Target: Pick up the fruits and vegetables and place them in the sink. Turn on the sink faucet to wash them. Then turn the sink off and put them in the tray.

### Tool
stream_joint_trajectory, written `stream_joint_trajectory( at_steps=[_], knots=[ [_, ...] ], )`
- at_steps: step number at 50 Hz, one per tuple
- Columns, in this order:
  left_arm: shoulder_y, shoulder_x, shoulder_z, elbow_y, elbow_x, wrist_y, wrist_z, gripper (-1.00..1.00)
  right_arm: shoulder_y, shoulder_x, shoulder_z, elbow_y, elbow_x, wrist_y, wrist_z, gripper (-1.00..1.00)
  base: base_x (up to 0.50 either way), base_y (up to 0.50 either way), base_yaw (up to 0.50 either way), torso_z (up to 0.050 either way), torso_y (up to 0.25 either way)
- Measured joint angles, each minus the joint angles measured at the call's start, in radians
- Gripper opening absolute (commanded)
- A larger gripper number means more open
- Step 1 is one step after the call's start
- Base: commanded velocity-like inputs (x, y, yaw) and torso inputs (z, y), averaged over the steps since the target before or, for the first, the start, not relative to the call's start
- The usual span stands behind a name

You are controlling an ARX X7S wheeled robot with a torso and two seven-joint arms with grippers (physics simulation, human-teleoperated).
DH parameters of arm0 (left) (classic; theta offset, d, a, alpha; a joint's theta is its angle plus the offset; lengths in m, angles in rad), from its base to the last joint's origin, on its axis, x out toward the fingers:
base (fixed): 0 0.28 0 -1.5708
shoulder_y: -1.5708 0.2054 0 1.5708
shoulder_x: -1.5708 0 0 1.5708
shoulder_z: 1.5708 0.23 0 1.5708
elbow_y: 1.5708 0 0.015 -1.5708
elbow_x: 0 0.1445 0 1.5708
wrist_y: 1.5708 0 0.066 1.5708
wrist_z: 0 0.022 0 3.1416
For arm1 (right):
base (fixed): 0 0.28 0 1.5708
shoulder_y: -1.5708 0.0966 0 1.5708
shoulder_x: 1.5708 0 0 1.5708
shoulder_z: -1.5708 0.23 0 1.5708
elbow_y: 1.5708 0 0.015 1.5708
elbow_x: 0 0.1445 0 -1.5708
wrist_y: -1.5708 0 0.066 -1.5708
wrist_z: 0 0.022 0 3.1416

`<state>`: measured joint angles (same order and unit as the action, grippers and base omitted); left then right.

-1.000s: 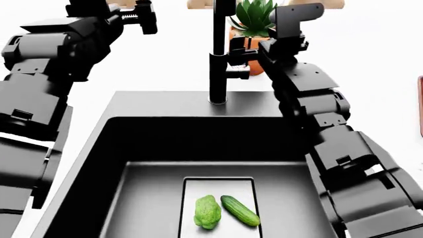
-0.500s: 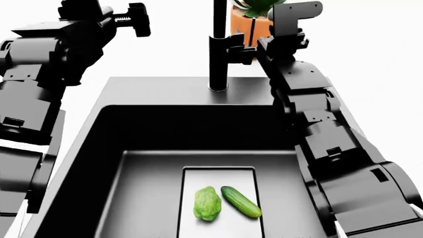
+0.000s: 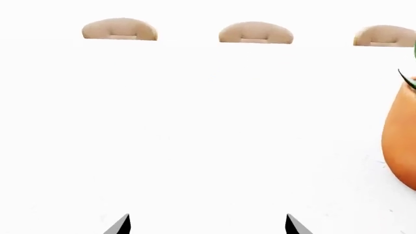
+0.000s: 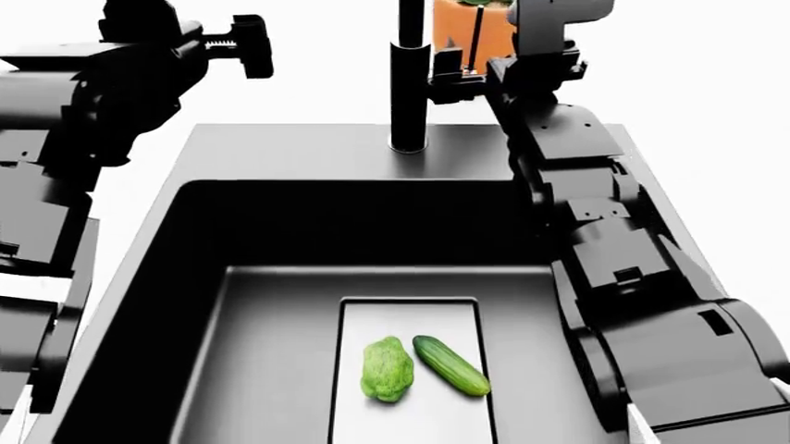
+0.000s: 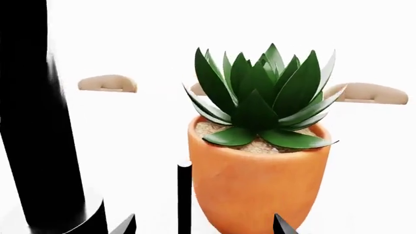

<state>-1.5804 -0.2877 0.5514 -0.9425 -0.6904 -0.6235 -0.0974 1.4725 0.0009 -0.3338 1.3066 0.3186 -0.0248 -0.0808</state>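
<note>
The light-green lumpy vegetable and the dark-green cucumber lie side by side on the pale drain panel at the bottom of the black sink. The black faucet post stands behind the basin and also shows in the right wrist view. My right gripper is open at the faucet's right side. In the right wrist view its jaws straddle the thin black lever handle without closing on it. My left gripper is open and empty, raised at the back left. The tray is out of view.
The orange pot with the spiky green plant stands just behind the faucet lever, and its edge shows in the left wrist view. Tan rounded shapes line the far background. White counter surrounds the sink.
The head view has shifted, so the faucet and plant sit higher in it and the sink basin sits fuller in frame. The vegetables have not moved. Both grippers have shifted.
</note>
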Motion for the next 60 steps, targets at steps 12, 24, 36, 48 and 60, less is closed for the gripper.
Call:
stream_joint_trajectory(
  at_steps=[12,24,36,48,60],
  knots=[
    [0.032,-0.037,-0.016,0.087,-0.024,-0.042,-0.033,1.00,0.000,0.000,0.091,0.002,-0.040,-0.028,0.068,1.00,0.00,0.00,0.00,0.000,0.000],
    [0.063,-0.073,-0.026,0.179,-0.047,-0.080,-0.056,1.00,-0.011,-0.001,0.243,0.002,-0.117,-0.066,0.144,1.00,0.00,0.00,0.00,0.000,0.000],
    [0.081,-0.089,-0.029,0.226,-0.057,-0.100,-0.071,1.00,-0.016,-0.001,0.288,-0.011,-0.164,-0.054,0.167,1.00,0.00,0.00,-0.01,0.000,0.000],
    [0.090,-0.084,-0.027,0.226,-0.057,-0.098,-0.071,1.00,0.012,0.003,0.380,0.000,-0.236,-0.136,0.135,1.00,0.00,0.00,0.00,0.000,0.000],
    [0.098,-0.076,-0.025,0.223,-0.058,-0.093,-0.071,1.00,0.042,0.033,0.450,0.000,-0.277,-0.178,0.135,1.00,0.00,0.00,0.00,0.000,0.000]
  ],
)
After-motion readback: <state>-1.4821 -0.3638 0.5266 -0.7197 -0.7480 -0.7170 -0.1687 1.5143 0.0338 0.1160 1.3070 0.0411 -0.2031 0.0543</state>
